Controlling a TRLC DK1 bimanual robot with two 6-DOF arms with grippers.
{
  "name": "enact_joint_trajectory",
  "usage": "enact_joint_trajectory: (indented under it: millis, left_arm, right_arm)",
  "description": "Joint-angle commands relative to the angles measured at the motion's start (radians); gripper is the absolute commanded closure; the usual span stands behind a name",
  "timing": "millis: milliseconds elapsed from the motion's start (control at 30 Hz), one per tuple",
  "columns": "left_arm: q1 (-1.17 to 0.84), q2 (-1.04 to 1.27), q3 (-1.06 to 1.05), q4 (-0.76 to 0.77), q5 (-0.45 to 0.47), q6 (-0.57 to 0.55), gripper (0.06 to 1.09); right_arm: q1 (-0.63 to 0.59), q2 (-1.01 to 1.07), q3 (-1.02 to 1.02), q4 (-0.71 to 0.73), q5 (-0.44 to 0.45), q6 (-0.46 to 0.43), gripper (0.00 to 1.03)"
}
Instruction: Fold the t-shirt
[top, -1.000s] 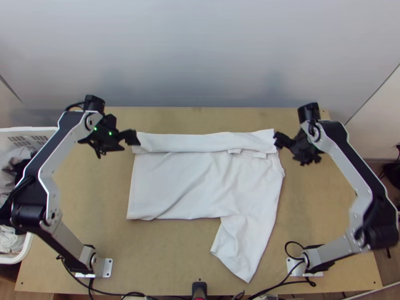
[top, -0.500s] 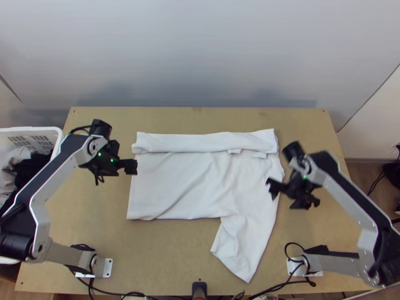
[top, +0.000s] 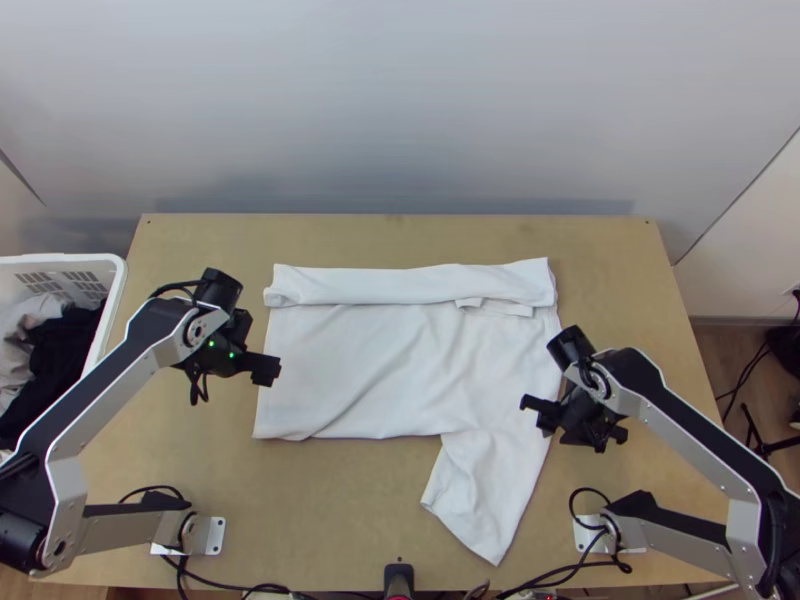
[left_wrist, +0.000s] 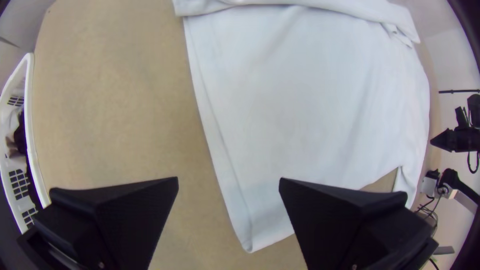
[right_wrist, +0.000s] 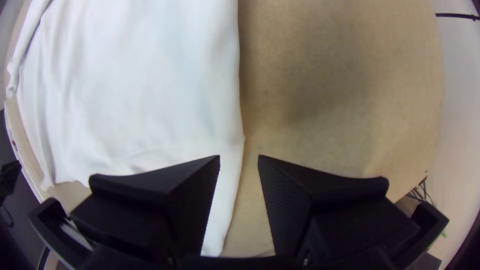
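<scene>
Left gripper (left_wrist: 228, 180) and right gripper (right_wrist: 239, 157) both gape open; the t-shirt (top: 350, 365) probably wants its near side lifted evenly, kept taut.

At nine o'clock a white basket (top: 60, 261) holds grey cloth (top: 20, 325) and black cloth (top: 66, 342). A pale wall (top: 400, 110) rises at twelve; a black stand (top: 764, 448) is near four.

1. Passage is offered by bare wood (top: 400, 238) behind the shirt (top: 350, 360), and between sleeve (top: 485, 500) and left arm's base (top: 214, 535).
2. The left side is blocked by a basket (top: 116, 292).
3. The near edge is crossed by cables (top: 590, 565).
</scene>
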Motion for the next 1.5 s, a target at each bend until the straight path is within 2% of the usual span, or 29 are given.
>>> enact_joint_trajectory:
  millis: [0, 200, 467, 567, 800, 1400, 1433, 1467]
  left_arm:
    - [-0.041, -0.025, -0.022, -0.024, -0.011, 0.011, 0.11]
    - [-0.055, -0.028, -0.031, -0.036, -0.011, 0.024, 0.11]
    - [-0.058, -0.032, -0.037, -0.045, -0.011, 0.032, 0.11]
    - [-0.058, -0.032, -0.037, -0.045, -0.011, 0.032, 0.11]
    - [-0.058, -0.04, -0.042, -0.065, -0.011, 0.041, 0.11]
    - [-0.055, -0.049, -0.05, -0.076, -0.009, 0.055, 0.11]
    - [-0.057, -0.048, -0.05, -0.074, -0.009, 0.055, 0.11]
    - [-0.058, -0.046, -0.05, -0.074, -0.009, 0.055, 0.11]
  right_arm:
    - [-0.005, -0.003, -0.064, 0.02, 0.002, -0.008, 0.65]
    - [-0.026, 0.002, -0.094, 0.075, 0.0, -0.033, 0.65]
    - [0.0, 0.014, -0.1, 0.064, -0.005, -0.03, 0.65]
    - [0.03, 0.008, -0.1, 0.053, -0.005, -0.031, 0.77]
    - [0.109, 0.011, -0.111, 0.056, -0.012, -0.025, 0.76]
    - [0.125, 0.072, -0.131, 0.219, -0.02, -0.027, 0.76]
    - [0.141, 0.075, -0.126, 0.224, -0.02, -0.024, 0.78]
    - [0.15, 0.075, -0.126, 0.241, -0.02, -0.022, 0.87]
